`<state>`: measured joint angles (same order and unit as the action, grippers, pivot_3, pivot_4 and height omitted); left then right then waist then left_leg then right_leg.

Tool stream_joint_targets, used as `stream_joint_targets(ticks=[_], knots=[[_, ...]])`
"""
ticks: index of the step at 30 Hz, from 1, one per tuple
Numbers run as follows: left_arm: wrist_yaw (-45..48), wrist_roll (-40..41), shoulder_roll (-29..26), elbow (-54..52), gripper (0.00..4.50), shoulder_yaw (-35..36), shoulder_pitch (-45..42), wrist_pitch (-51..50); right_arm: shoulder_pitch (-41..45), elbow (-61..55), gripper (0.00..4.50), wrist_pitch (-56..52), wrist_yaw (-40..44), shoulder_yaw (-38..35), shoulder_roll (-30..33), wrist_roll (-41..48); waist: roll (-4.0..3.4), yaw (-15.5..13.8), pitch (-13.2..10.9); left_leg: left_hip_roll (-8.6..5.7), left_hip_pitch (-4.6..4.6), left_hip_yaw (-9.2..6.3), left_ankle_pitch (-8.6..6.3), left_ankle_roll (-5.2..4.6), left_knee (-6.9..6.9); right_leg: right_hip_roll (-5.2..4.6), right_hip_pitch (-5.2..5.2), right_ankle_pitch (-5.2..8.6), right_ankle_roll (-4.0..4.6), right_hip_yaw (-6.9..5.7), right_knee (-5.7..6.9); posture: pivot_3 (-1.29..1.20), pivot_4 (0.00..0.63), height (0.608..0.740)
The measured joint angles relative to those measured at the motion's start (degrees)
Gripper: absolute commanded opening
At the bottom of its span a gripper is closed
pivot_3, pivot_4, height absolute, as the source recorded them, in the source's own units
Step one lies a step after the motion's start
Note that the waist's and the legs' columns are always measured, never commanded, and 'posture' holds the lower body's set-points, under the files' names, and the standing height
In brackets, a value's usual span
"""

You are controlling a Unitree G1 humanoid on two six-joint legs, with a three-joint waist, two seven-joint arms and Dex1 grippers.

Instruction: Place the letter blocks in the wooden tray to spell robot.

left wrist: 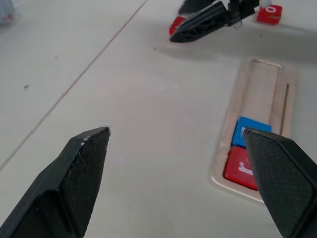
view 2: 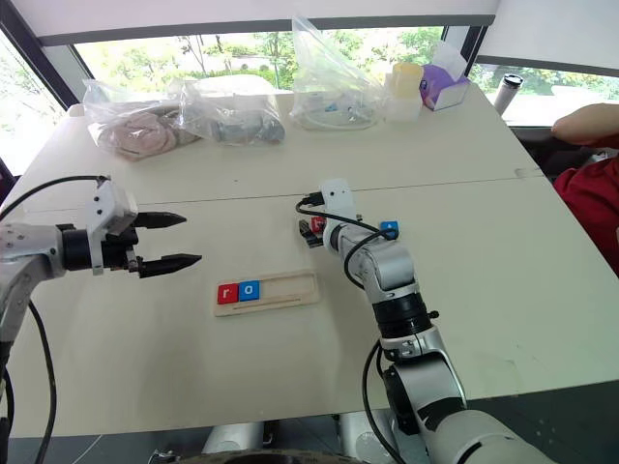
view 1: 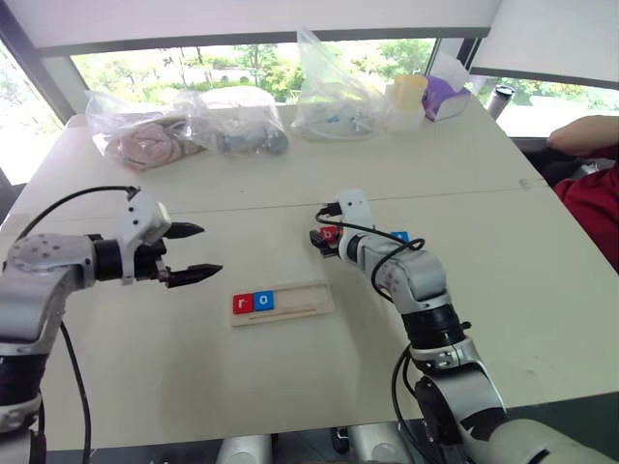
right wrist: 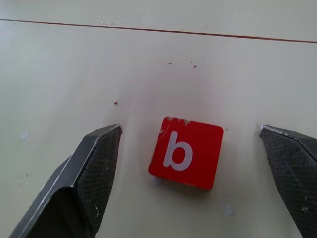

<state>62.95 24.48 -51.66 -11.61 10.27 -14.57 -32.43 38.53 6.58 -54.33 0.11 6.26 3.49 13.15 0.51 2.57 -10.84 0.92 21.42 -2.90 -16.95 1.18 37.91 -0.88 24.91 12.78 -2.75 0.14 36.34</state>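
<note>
The wooden tray lies mid-table. At its left end sit a red "r" block and a blue "o" block; the rest of its slot is bare. My right gripper is open just beyond the tray's right end, its fingers on either side of a red "b" block flat on the table, not touching it. A blue block lies right of that wrist, and another red block is close by. My left gripper hovers open and holds nothing, left of the tray.
Clear plastic bags with items, a lidded cup and a purple box line the table's far edge. A person's arm and red sleeve rest at the right edge. A seam crosses the table.
</note>
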Motion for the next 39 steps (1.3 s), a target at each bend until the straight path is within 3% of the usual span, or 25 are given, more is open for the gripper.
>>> stream_joint_targets(ticks=[5, 13, 17, 21, 26, 34, 39], knots=[[-3.49, 0.87, 1.75, -2.47, 4.50, -0.02, 1.44, -1.02, 0.12, 0.76, 1.18, 1.80, 0.37, 3.49, 0.45, -4.50, 0.01, -0.05, 0.01, -0.01, 0.00, -0.01, 0.00, 0.00, 0.01, 0.01, 0.00, -0.01, 0.01, -0.01, 0.01, 0.00, 0.150, 0.740], [-4.61, 0.08, 4.82, -1.81, 4.50, -4.86, -2.11, 0.13, -1.70, -5.53, 1.18, -0.66, 1.28, 2.05, 3.21, -6.60, -0.01, -0.32, 0.00, -0.06, 0.09, 0.01, 0.00, 0.00, 0.01, -0.04, 0.03, -0.01, 0.00, -0.01, -0.02, 0.00, 0.150, 0.740], [-4.31, 0.02, 5.90, -1.82, 4.50, -7.28, -2.99, 0.21, -3.39, -19.92, 1.18, -9.18, 1.54, -4.85, 6.92, -5.35, -0.01, -0.39, 0.00, -0.07, 0.11, -0.02, 0.00, 0.00, 0.00, -0.05, 0.05, 0.00, -0.01, -0.01, -0.02, 0.00, 0.150, 0.740], [-3.56, 0.00, 7.28, -0.94, 4.50, -9.53, -4.49, 0.26, -11.15, -38.95, 1.18, -24.87, 1.85, -11.75, 9.14, -4.54, -0.01, -0.73, 0.00, -0.06, 0.10, -0.08, 0.00, 0.00, -0.05, -0.01, 0.04, 0.04, 0.01, -0.07, -0.02, 0.00, 0.150, 0.740], [-1.39, -0.62, 8.68, 3.39, 4.50, -12.72, -7.77, 1.83, -21.50, -55.30, 1.18, -37.40, -0.94, -16.24, 2.47, -6.25, -0.01, -0.18, 0.00, 0.00, 0.02, -0.09, 0.00, 0.00, -0.05, 0.11, 0.03, 0.12, -0.03, -0.07, 0.00, 0.00, 0.150, 0.740], [0.91, -2.59, 9.87, 8.50, 4.50, -15.65, -10.82, 4.62, -29.96, -59.26, 1.18, -37.77, -4.92, -16.76, -6.16, -8.52, -0.03, -0.09, 0.00, 0.00, 0.01, -0.06, 0.00, 0.00, -0.04, 0.11, 0.05, 0.15, 0.08, 0.00, 0.00, 0.00, 0.150, 0.740], [1.30, -2.79, 10.33, 9.26, 4.50, -16.21, -10.98, 5.24, -30.11, -59.02, 3.73, -37.77, -5.61, -17.34, -6.32, -8.62, -0.02, -0.09, 0.00, 0.00, 0.02, -0.06, 0.00, 0.00, -0.04, 0.11, 0.05, 0.15, 0.07, 0.02, -0.02, 0.00, 0.150, 0.740]])
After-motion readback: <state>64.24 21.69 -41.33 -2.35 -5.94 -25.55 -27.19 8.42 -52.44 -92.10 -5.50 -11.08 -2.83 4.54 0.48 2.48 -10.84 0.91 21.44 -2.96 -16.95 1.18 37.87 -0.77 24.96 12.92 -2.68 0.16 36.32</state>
